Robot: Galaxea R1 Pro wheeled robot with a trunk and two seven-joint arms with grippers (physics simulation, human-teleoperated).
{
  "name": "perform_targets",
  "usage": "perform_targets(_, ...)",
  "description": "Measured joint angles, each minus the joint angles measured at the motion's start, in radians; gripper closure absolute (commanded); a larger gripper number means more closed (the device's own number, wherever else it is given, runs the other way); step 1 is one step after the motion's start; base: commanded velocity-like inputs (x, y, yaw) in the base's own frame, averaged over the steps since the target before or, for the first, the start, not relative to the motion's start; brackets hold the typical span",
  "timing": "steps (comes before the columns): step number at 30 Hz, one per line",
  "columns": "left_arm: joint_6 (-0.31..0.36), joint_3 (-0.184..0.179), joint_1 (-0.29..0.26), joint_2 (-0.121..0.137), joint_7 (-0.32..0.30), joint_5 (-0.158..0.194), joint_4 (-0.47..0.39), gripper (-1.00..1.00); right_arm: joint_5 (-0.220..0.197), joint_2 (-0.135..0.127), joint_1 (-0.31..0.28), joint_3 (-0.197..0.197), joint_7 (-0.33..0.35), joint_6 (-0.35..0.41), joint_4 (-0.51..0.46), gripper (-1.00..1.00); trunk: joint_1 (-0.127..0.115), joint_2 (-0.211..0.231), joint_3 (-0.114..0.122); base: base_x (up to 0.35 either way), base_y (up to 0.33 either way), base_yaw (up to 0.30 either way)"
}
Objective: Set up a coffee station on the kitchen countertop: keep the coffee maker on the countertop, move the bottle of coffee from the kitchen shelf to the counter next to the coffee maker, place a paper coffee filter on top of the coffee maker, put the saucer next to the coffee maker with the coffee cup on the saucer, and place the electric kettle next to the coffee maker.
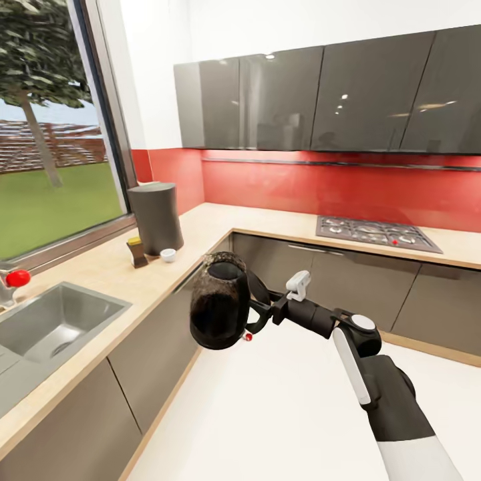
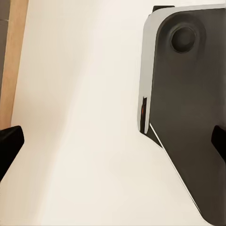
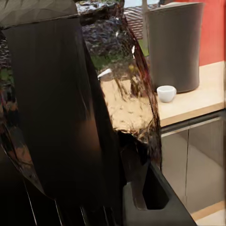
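Held out over the pale floor (image 1: 280, 414) nearest the head camera, the right arm carries the electric kettle (image 1: 219, 309), its dark glass body held roughly upright with the lidded top up and its small red switch showing near the base. Gripping the kettle's black loop handle, the right gripper (image 1: 266, 310) has its fingers closed around it, and the kettle hangs in the air just off the edge of the kitchen countertop (image 1: 107, 274), not touching it. On the counter by the window stands the coffee maker (image 1: 155, 218), upright, with the bottle of coffee (image 1: 137, 252) just beside it on the sink side and the coffee cup (image 1: 168, 254) right at its foot. From the right wrist camera the kettle's glass (image 3: 122, 94) looms close, with the coffee maker (image 3: 172, 44) and the cup (image 3: 165, 93) beyond it. Left gripper (image 2: 113, 146): its two dark fingertips (image 2: 8, 143) sit spread wide apart over bare floor, holding nothing
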Motion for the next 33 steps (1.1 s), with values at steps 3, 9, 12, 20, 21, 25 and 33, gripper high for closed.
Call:
perform_targets(3,0.000,0.000,0.000,0.000,0.000,0.000,0.000,-1.00,0.001,0.001,0.000,-0.001,-0.001,0.000,0.003,1.00,0.000,0.000,0.000,0.318,-0.052,0.000)
perform_targets(9,0.000,0.000,0.000,0.000,0.000,0.000,0.000,-1.00,0.004,0.001,0.000,0.000,-0.005,0.001,0.005,1.00,0.000,0.000,0.000,0.333,-0.004,0.000)
perform_targets(12,0.000,0.000,0.000,0.001,0.000,0.000,0.000,-1.00,0.004,0.001,0.000,0.000,-0.005,0.001,0.005,1.00,0.000,0.000,0.000,0.333,-0.043,0.000)
perform_targets(20,0.000,0.001,0.000,0.003,0.000,0.000,0.001,-1.00,0.004,0.001,0.000,0.000,-0.005,0.001,0.005,1.00,0.000,0.000,0.000,0.327,-0.095,0.000)
perform_targets(21,0.000,0.001,0.000,0.003,0.000,0.000,0.001,-1.00,0.004,0.001,0.000,0.000,-0.005,0.002,0.005,1.00,0.000,0.000,0.000,0.326,-0.105,0.000)
perform_targets(25,0.000,0.000,0.000,0.002,0.000,0.000,0.002,-1.00,0.004,0.001,0.000,0.000,-0.005,0.001,0.005,1.00,0.000,0.000,0.000,0.315,-0.120,0.000)
perform_targets(33,0.000,0.000,0.000,0.003,0.000,0.000,0.002,-1.00,0.004,0.001,0.000,0.000,-0.005,0.002,0.005,1.00,0.000,0.000,0.000,0.295,-0.139,0.000)
